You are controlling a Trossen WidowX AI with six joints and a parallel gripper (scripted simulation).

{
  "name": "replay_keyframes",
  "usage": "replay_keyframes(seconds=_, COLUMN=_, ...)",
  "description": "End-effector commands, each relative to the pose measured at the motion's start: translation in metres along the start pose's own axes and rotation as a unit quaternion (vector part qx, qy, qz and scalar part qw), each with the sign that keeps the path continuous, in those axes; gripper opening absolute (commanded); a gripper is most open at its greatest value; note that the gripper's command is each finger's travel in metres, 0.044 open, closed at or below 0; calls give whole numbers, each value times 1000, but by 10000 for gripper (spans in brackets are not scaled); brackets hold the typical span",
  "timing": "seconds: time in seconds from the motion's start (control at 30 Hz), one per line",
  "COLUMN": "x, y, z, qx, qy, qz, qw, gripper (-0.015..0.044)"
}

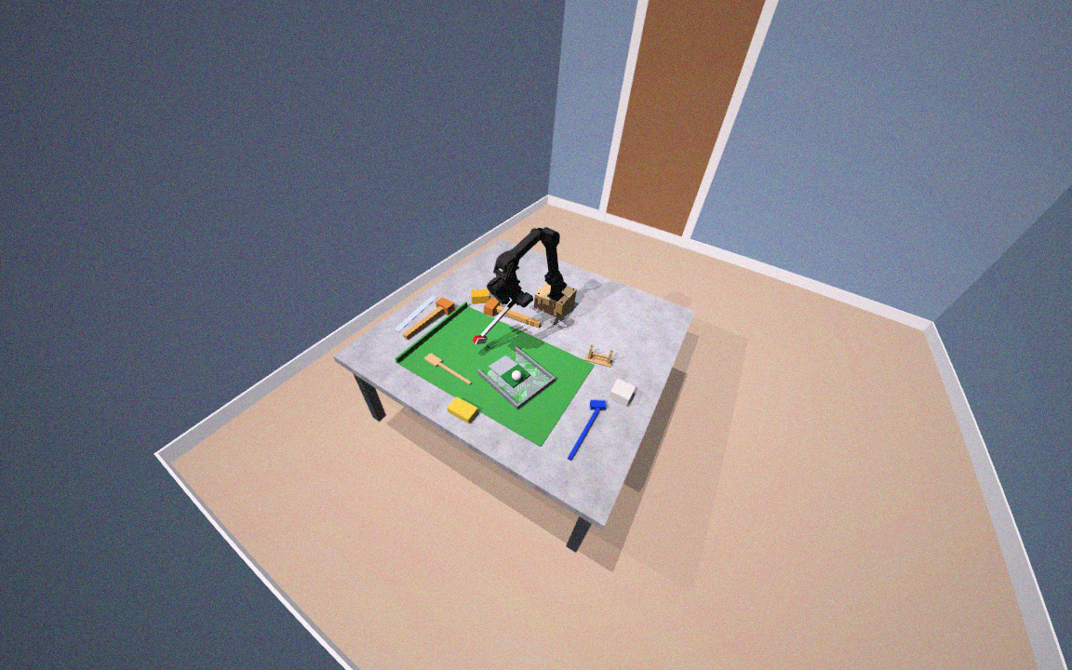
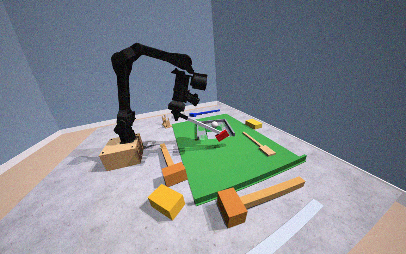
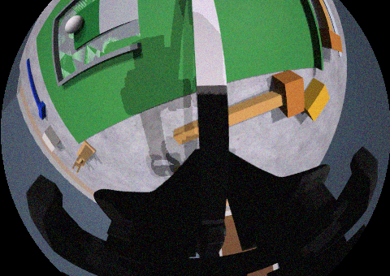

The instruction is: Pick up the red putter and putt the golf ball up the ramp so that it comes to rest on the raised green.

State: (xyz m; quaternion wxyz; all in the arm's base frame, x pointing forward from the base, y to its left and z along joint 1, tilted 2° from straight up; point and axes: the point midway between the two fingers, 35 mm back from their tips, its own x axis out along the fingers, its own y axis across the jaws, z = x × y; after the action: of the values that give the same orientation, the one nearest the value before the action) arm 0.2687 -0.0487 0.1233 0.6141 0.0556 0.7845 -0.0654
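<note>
My gripper (image 1: 506, 302) (image 2: 177, 115) (image 3: 208, 153) is shut on the black grip of the red putter. The putter's white shaft (image 2: 200, 124) (image 3: 206, 32) slants down over the green mat (image 1: 432, 341) (image 2: 229, 164) (image 3: 255, 16). Its red head (image 1: 479, 339) (image 2: 222, 135) hangs just above the mat. The white golf ball (image 1: 515, 375) (image 2: 214, 124) (image 3: 73, 23) sits on the raised green, inside its grey frame (image 1: 488, 379) (image 2: 230, 127) (image 3: 55, 45). The hatched ramp (image 1: 533, 361) (image 2: 203, 134) faces the putter. The ball is well apart from the putter head.
Two orange mallets (image 2: 231, 206) (image 2: 173, 173) and a yellow block (image 2: 166, 200) lie by the mat's near edge. A wooden paddle (image 2: 258, 143) lies on the mat. Another yellow block (image 2: 253, 124), a blue mallet (image 1: 585, 429), a white block (image 1: 623, 391) and a small wooden rack (image 1: 600, 355) lie around it.
</note>
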Motion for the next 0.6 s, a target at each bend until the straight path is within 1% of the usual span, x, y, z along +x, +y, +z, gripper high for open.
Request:
replay_keyframes(seconds=0.0, x=-19, y=1, z=-5, qx=3, qy=-11, qz=3, qw=1000, gripper=0)
replay_keyframes(seconds=0.07, x=-19, y=1, z=-5, qx=3, qy=-11, qz=3, qw=1000, gripper=0)
replay_keyframes(seconds=0.1, x=-10, y=0, z=-2, qx=0, qy=-4, qz=0, qw=1000, gripper=0)
replay_keyframes(seconds=0.57, x=-10, y=0, z=-2, qx=0, qy=-4, qz=0, qw=1000, gripper=0)
